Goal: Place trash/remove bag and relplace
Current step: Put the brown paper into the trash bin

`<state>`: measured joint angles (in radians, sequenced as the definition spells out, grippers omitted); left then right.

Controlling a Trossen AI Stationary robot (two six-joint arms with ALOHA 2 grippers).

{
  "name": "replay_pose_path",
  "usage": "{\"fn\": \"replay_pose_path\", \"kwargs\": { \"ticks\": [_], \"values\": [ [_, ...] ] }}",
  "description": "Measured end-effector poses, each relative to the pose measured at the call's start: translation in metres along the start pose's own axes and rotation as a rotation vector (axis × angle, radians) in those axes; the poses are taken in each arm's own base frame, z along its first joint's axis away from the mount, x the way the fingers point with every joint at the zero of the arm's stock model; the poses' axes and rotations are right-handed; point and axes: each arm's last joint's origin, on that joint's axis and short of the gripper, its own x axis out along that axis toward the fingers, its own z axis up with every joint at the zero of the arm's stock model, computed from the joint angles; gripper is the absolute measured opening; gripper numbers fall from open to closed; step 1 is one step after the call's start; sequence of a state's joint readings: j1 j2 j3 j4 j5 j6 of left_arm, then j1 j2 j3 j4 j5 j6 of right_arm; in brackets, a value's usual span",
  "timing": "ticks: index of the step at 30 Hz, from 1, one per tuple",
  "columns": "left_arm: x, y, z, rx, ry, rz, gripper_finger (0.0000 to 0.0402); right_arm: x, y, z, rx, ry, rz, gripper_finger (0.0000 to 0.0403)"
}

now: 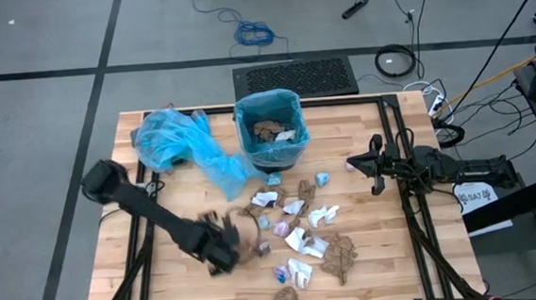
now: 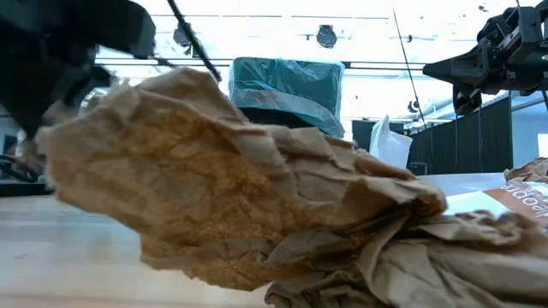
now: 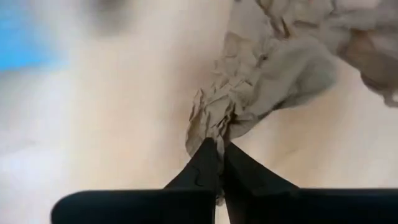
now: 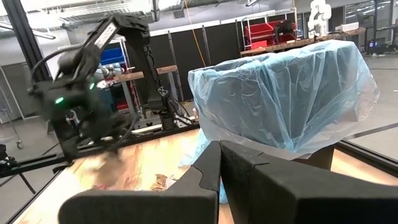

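Trash [image 1: 297,225], a scatter of small crumpled white and brown paper wads with a few pale blue and pink bits, lies across the middle of the wooden slatted table [image 1: 381,274], in front of the square bin lined with a pale blue plastic bag [image 1: 271,129]. Some scraps already sit inside the bin.

Your left gripper [image 3: 219,152] is at the near left of the scatter, its fingers pinched together on the edge of a crumpled brown paper sheet [image 3: 261,81]. The hold is only on a thin corner, so judge it as weak: lift slowly, keep the sheet hanging free, and carry it high enough to clear the bin's rim before you release over the opening.

Your right gripper [image 4: 219,155] waits at the right side of the table, fingers together and holding nothing, facing the bin.

A loose bundle of pale blue plastic bag [image 1: 178,142] lies just left of the bin, close to a direct path; route to the right of it. The near left table surface is open. Remaining scraps lie between your gripper and the bin, so avoid dragging the sheet through them.
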<state>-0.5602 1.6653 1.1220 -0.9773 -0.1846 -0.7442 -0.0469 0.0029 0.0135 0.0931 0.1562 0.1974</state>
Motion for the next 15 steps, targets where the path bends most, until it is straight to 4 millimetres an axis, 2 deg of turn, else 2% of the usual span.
{"fn": "replay_pose_path", "kwargs": {
  "ticks": [6, 11, 15],
  "values": [
    [-0.055, 0.059, -0.012, -0.024, -0.077, 0.104, 0.0005, 0.000, 0.000, 0.000, 0.000, 0.001, 0.000, 0.0000],
    [-0.095, 0.101, -0.016, -0.135, -0.282, 0.019, 0.0005, 0.000, 0.000, 0.000, -0.001, 0.002, -0.001, 0.0000],
    [-0.121, 0.130, -0.014, -0.295, -0.502, -0.078, 0.0005, 0.000, 0.000, 0.000, -0.001, 0.004, -0.001, 0.0000]
  ]
}}
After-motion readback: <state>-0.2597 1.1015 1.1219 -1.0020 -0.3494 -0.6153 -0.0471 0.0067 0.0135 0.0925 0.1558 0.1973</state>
